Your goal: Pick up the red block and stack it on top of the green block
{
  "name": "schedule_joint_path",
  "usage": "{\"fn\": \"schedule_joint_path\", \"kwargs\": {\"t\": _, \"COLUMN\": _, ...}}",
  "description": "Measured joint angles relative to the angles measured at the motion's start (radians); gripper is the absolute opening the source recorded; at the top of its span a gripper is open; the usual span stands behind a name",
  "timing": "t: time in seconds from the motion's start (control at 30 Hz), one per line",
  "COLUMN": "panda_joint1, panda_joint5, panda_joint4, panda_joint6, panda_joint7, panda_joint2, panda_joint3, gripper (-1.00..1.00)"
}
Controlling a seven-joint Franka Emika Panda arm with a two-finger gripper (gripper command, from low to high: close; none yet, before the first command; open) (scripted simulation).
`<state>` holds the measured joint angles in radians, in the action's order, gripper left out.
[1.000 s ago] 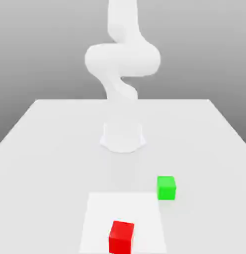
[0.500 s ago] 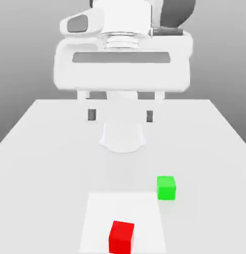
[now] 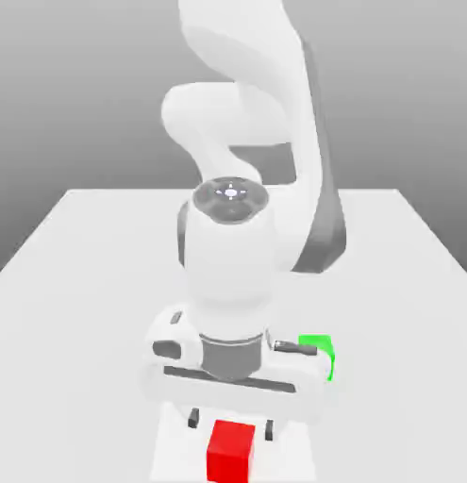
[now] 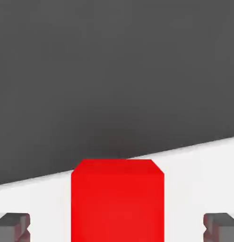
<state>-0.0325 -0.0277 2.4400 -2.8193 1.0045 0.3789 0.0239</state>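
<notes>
The gripper, spread and empty, hangs near the red block, at six o'clock in the exterior view; presumably light, rigid and fairly grippy, it is best grasped mid-height across opposite faces.

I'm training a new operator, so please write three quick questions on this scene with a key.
1. Multiple choice: which block is partly hidden behind the hand in the exterior view? (a) red (b) green
2. True or false: the gripper is closed on the red block.
3. Fill in: the green block is toward the exterior view's ____ from the red one.

Key: 1 b; 2 false; 3 right
</notes>
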Motion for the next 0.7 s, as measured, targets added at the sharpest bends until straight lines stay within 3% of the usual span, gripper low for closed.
{"fn": "schedule_joint_path", "kwargs": {"t": 0.23, "panda_joint1": -0.001, "panda_joint5": -0.002, "panda_joint4": -0.001, "panda_joint6": -0.004, "panda_joint7": 0.002, "panda_joint2": 0.005, "panda_joint3": 0.001, "gripper": -1.0}}
{"fn": "schedule_joint_path", "kwargs": {"t": 0.4, "panda_joint1": -0.006, "panda_joint5": 0.014, "panda_joint4": 0.029, "panda_joint6": 0.122, "panda_joint7": -0.012, "panda_joint2": -0.151, "panda_joint3": 0.015, "gripper": -1.0}}
{"fn": "schedule_joint_path", "kwargs": {"t": 0.7, "panda_joint1": 0.171, "panda_joint5": 0.155, "panda_joint4": 0.318, "panda_joint6": 0.152, "panda_joint7": -0.206, "panda_joint2": -0.474, "panda_joint3": 0.13, "gripper": -1.0}}
